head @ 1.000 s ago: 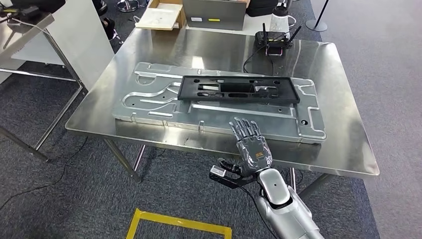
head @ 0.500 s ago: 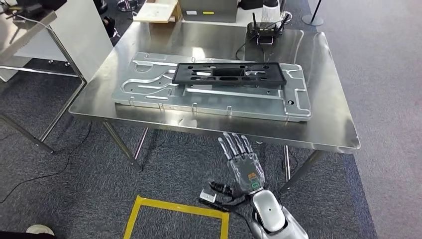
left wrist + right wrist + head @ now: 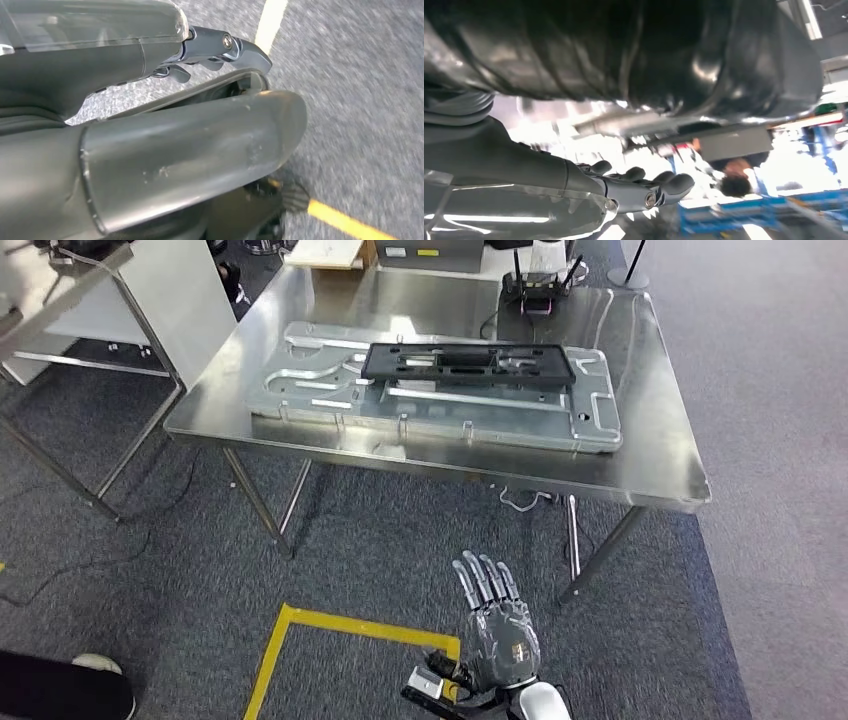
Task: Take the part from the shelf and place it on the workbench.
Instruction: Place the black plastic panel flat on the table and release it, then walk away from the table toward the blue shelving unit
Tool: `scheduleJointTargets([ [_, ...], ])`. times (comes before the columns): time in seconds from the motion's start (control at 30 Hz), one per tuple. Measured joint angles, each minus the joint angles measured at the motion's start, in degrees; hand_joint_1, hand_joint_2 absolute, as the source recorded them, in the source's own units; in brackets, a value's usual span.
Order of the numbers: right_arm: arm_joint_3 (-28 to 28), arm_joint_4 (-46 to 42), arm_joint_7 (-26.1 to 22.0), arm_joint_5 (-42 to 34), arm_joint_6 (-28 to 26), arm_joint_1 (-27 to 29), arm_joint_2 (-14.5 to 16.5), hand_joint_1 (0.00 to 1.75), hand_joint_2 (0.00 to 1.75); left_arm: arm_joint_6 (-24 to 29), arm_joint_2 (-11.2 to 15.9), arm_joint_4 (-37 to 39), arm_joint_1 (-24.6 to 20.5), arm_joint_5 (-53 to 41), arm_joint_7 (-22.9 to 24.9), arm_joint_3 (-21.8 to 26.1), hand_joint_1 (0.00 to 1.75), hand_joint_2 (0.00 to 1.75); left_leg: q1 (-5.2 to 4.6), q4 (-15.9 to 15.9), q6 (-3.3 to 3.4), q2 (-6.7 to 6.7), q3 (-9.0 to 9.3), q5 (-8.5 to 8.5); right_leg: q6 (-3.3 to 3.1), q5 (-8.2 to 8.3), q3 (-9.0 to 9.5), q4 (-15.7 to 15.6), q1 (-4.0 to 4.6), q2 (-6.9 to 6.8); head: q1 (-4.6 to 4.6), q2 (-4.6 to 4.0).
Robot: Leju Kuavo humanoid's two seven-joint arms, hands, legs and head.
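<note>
The black frame-shaped part [image 3: 468, 362] lies flat on a large silver machined plate [image 3: 440, 410] on the steel workbench [image 3: 650, 465]. In the head view my right hand [image 3: 497, 628] hangs low over the carpet, well short of the bench's near edge. Its fingers are spread and straight and it holds nothing. The right wrist view shows those fingers [image 3: 644, 187] stretched out and empty. In the left wrist view my left hand [image 3: 175, 145] hangs above the floor, its fingers [image 3: 220, 45] extended, with nothing in it.
A yellow tape square [image 3: 340, 625] marks the carpet beside my right hand. A router [image 3: 530, 285] and a cardboard box [image 3: 335, 250] sit at the bench's far side. A white table [image 3: 60, 290] stands at the left. A shoe [image 3: 95, 665] shows at the lower left.
The whole view has shifted: the camera has backed away and the workbench sits farther off. My right hand has moved away from the bench's near edge, still low over the carpet.
</note>
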Motion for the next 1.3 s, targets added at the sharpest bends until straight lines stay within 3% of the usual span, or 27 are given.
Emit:
scheduleJointTargets([
  [0.07,-3.2,0.7,-3.6,-6.0,-0.7,2.7,0.8,0.00,0.00,0.3,-0.2,0.0,0.2,0.6,-0.2,0.5,0.00,0.00,0.06,-0.1,0.72,0.12,-1.70,1.51,0.41,-6.17,-1.49,5.5,-0.18,0.28,0.01,-0.01],
  [0.1,-5.9,1.8,-6.7,-8.7,-0.8,4.0,1.6,0.00,0.00,0.5,-0.4,0.0,0.3,0.8,-0.3,0.8,0.00,0.00,0.00,0.0,0.82,0.12,-2.59,2.20,0.58,-8.55,-2.10,9.1,-0.27,0.33,0.01,-0.01],
  [0.13,-9.2,3.5,-10.2,-10.8,-0.8,5.1,2.6,0.00,0.00,0.6,-0.5,0.0,0.4,1.1,-0.3,1.0,0.00,0.00,-0.05,0.2,0.78,0.12,-3.54,2.85,0.74,-9.58,-2.34,12.1,-0.33,0.36,0.01,-0.01],
  [0.17,-13.4,6.1,-14.0,-12.5,-0.8,5.8,3.8,0.00,0.00,0.8,-0.7,-0.1,0.5,1.2,-0.4,1.3,0.00,0.00,-0.09,0.4,0.70,0.13,-4.53,3.44,0.85,-9.07,-1.82,13.6,-0.37,0.38,0.01,-0.01],
  [0.2,-17.8,9.2,-17.6,-13.9,-0.8,6.1,4.9,0.00,0.00,1.0,-0.9,-0.1,0.6,1.4,-0.4,1.6,0.00,0.00,-0.09,0.7,0.58,0.15,-5.54,3.95,0.90,-7.54,-0.41,13.3,-0.42,0.39,0.01,0.00],
  [0.27,-27.8,17.5,-23.3,-16.7,-0.8,5.6,6.6,0.00,0.00,1.2,-1.3,-0.1,0.7,1.6,-0.4,2.2,0.00,0.00,-0.08,1.5,0.29,0.16,-7.30,4.65,0.66,-4.87,5.21,7.2,-0.43,0.36,0.01,0.00],
  [0.33,-37.6,27.4,-26.3,-19.1,0.6,4.0,7.3,0.00,0.00,1.2,-1.7,-0.2,0.7,1.7,-0.7,2.5,0.00,0.00,-0.23,2.1,-0.19,0.15,-8.27,5.21,0.09,-5.75,10.94,-1.1,-0.20,0.23,-0.01,-0.01],
  [0.37,-42.0,32.5,-26.9,-20.1,1.9,3.0,7.2,0.00,0.00,1.2,-1.8,-0.3,0.7,1.7,-0.9,2.6,0.00,0.00,-0.26,2.2,-0.53,0.15,-8.43,5.57,-0.21,-6.59,12.41,-3.6,-0.03,0.16,-0.01,-0.01],
  [0.47,-53.3,45.7,-24.4,-22.7,7.3,1.3,6.7,0.00,0.00,1.1,-1.9,-0.5,1.0,1.7,-1.4,3.2,0.00,0.00,-0.14,2.5,-1.62,0.08,-8.75,5.81,-1.30,-6.10,12.47,-5.2,-0.09,-0.09,0.02,-0.01],
  [0.53,-58.3,51.9,-18.3,-23.7,12.1,0.5,6.5,0.00,0.00,1.1,-1.9,-0.6,1.2,1.7,-1.8,3.5,0.00,0.00,0.00,5.9,-2.23,-0.07,-10.07,2.37,-2.16,-5.12,11.76,-5.5,-0.38,-0.36,-0.01,-0.01],
  [0.6,-62.1,56.4,-11.3,-25.2,17.4,-0.1,6.4,0.00,0.00,1.1,-1.9,-0.6,1.3,1.7,-2.0,3.6,0.00,0.00,0.10,13.3,-2.77,-0.13,-12.49,-2.58,-2.50,-4.57,10.83,-5.2,-0.31,-0.80,-0.05,-0.01],
  [0.63,-63.8,58.1,-8.1,-26.0,19.7,-0.3,6.4,0.00,0.00,1.1,-1.9,-0.6,1.3,1.7,-2.0,3.7,0.00,0.00,0.13,16.6,-2.99,-0.13,-13.37,-3.95,-2.48,-4.41,10.38,-5.0,-0.29,-1.13,-0.04,-0.01],
  [0.67,-65.3,59.7,-5.3,-26.9,21.5,-0.6,6.4,0.00,0.00,1.1,-1.9,-0.6,1.3,1.6,-2.1,3.7,0.00,0.00,0.17,18.3,-3.13,-0.12,-13.46,-4.25,-2.46,-4.33,9.96,-4.7,-0.29,-1.52,-0.04,-0.01],
  [0.7,-66.8,60.9,-2.9,-27.5,22.9,-0.9,6.5,0.00,0.00,1.2,-1.9,-0.6,1.3,1.6,-2.1,3.8,0.00,0.00,0.22,17.7,-3.19,-0.06,-12.36,-3.46,-2.42,-4.30,9.61,-4.4,-0.29,-1.92,-0.05,-0.02],
  [0.8,-70.3,63.7,3.4,-28.3,26.2,-1.8,6.9,0.00,0.00,1.3,-1.9,-0.6,1.2,1.3,-2.1,3.9,0.00,0.00,0.05,6.4,-2.68,1.56,-4.84,0.22,-1.97,-4.52,9.08,-3.4,-0.21,-3.08,-0.05,-0.02],
  [0.87,-71.8,65.0,6.2,-28.5,28.1,-2.3,7.3,0.00,0.00,1.4,-1.9,-0.7,1.0,1.1,-2.1,3.9,0.00,0.00,-0.44,2.4,-1.82,2.68,-2.61,0.68,-1.41,-4.62,8.99,-3.1,0.01,-3.87,-0.04,-0.02],
  [0.93,-72.9,65.8,7.1,-28.6,29.3,-2.9,7.7,0.00,0.00,1.5,-1.9,-0.7,1.0,1.0,-2.1,3.9,0.00,0.00,-0.56,2.0,-1.00,2.19,-2.89,0.88,-0.77,-4.53,9.06,-3.2,0.20,-4.68,-0.04,-0.02],
  [1.0,-73.6,66.2,6.4,-28.5,30.1,-3.4,7.9,0.00,0.00,1.5,-1.9,-0.7,1.0,0.7,-2.1,3.9,0.00,0.00,-0.25,1.3,-0.13,1.31,-3.04,1.41,-0.15,-5.75,8.62,-2.0,0.10,-3.73,-0.02,-0.01],
  [1.03,-73.9,66.3,5.7,-28.4,30.4,-3.5,7.9,0.00,0.00,1.5,-1.9,-0.7,1.0,0.6,-2.1,3.9,0.00,0.00,-0.08,1.0,0.32,0.86,-3.14,1.75,0.08,-7.33,7.74,0.1,0.00,-2.60,-0.01,-0.01],
  [1.1,-74.1,66.6,3.6,-28.0,31.3,-3.4,8.0,0.00,0.00,1.6,-1.9,-0.8,0.9,0.2,-2.0,3.9,0.00,0.00,-0.09,1.0,0.85,-0.05,-3.63,2.17,0.35,-11.45,4.49,7.3,-0.27,-0.35,-0.01,-0.01],
  [1.13,-74.1,66.7,2.6,-27.7,31.7,-3.4,8.0,0.00,0.00,1.6,-1.9,-0.8,0.9,0.0,-2.0,3.9,0.00,0.00,-0.14,1.1,0.94,-0.61,-3.90,2.27,0.44,-12.82,2.88,10.9,-0.33,0.06,-0.02,-0.01],
  [1.17,-74.2,66.8,1.8,-27.5,32.1,-3.4,8.0,0.00,0.00,1.6,-1.8,-0.8,1.0,-0.1,-2.0,3.9,0.00,0.00,-0.18,1.3,0.97,-1.23,-4.12,2.34,0.48,-13.09,1.99,12.9,-0.38,0.22,-0.02,-0.01],
  [1.2,-74.2,66.9,1.3,-27.3,32.3,-3.4,8.0,0.00,0.00,1.6,-1.8,-0.8,1.0,-0.2,-2.0,3.9,0.00,0.00,-0.21,1.5,0.95,-1.92,-4.26,2.38,0.45,-12.13,2.15,12.7,-0.41,0.32,-0.02,-0.01],
  [1.23,-74.2,66.9,1.0,-27.3,32.4,-3.4,8.0,0.00,0.00,1.6,-1.8,-0.8,1.0,-0.3,-2.0,3.9,0.00,0.00,-0.22,1.8,0.90,-2.66,-4.34,2.38,0.33,-10.11,3.48,10.1,-0.43,0.60,-0.02,-0.02],
  [1.3,-74.2,67.0,0.8,-27.2,32.5,-3.4,8.0,0.00,0.00,1.6,-1.8,-0.8,0.9,-0.3,-2.0,3.9,0.00,0.00,-0.30,2.3,0.64,-3.97,-4.56,2.36,-0.08,-6.28,7.15,2.2,-0.46,2.63,-0.01,-0.01],
])
